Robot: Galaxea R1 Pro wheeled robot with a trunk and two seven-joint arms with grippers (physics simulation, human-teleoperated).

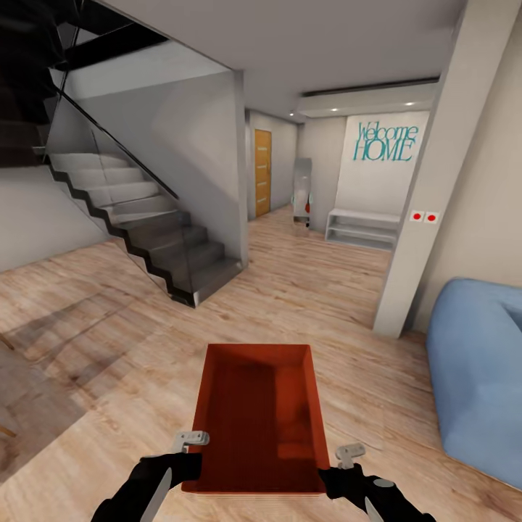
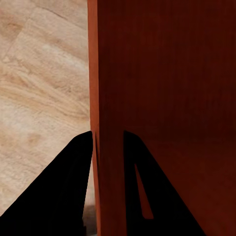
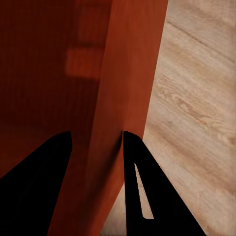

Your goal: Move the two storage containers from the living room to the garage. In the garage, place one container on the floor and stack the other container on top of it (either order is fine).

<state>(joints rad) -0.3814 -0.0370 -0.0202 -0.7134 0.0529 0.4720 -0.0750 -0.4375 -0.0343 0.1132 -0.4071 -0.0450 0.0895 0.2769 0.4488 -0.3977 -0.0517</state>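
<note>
Head view: one storage container (image 1: pixel 257 420), each long wall clamped by left end effector (image 1: pixel 185 453) and right end effector (image 1: pixel 341 464).

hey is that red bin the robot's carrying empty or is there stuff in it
Empty. The head view looks straight into the open-top storage container and shows only its bare floor; both wrist views show bare inner walls.

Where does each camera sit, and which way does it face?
Head: high, facing forward and down at the bin, stairs and sofa; both arms show.
Left wrist: by the left gripper, its jaws astride the bin's wall.
Right wrist: by the right gripper, likewise.
All share the bin and wood floor.
</note>
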